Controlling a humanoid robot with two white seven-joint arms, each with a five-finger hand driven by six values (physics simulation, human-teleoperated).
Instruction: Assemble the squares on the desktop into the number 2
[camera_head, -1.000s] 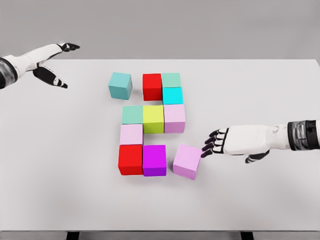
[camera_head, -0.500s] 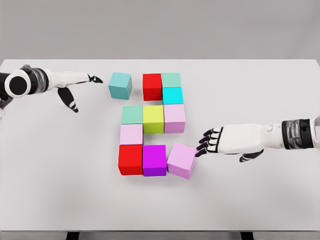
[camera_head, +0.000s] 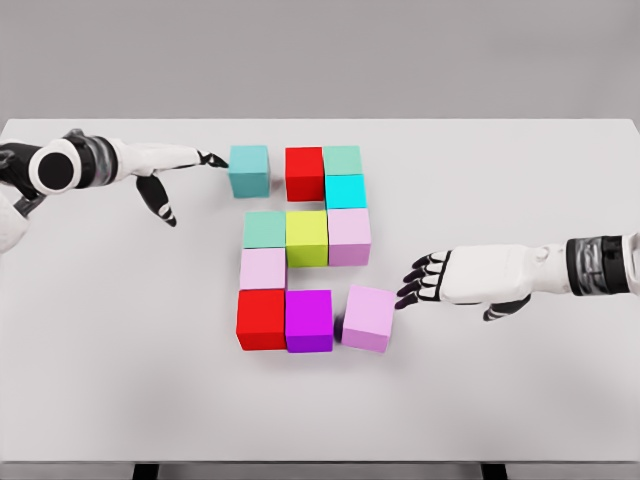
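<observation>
Grey wall runs behind a broad white counter (camera_head: 520, 400) that fills most of the view. Two white arms reach in over it. The right hand (camera_head: 455, 280) lies low at mid-right, palm down, its dark fingers (camera_head: 412, 289) spread and touching the right face of a pink cube (camera_head: 367, 318). The left hand (camera_head: 165, 165) stretches in from the upper left, its fingers (camera_head: 212, 159) extended and spread, the tips meeting the left face of a teal cube (camera_head: 249, 170), the thumb hanging down; neither hand grips anything.

Most cubes sit packed together at the counter's centre. On top, a red cube (camera_head: 305, 173) touches a green one (camera_head: 343, 160) with a cyan cube (camera_head: 346, 191) just below it; the teal cube stands just left of the red, a gap between. The middle row reads green, yellow (camera_head: 307, 238), pink. Below its left end is a pale pink cube, then another red and a magenta cube (camera_head: 309, 320). The pushed pink cube sits slightly turned beside the magenta one, barely apart.
</observation>
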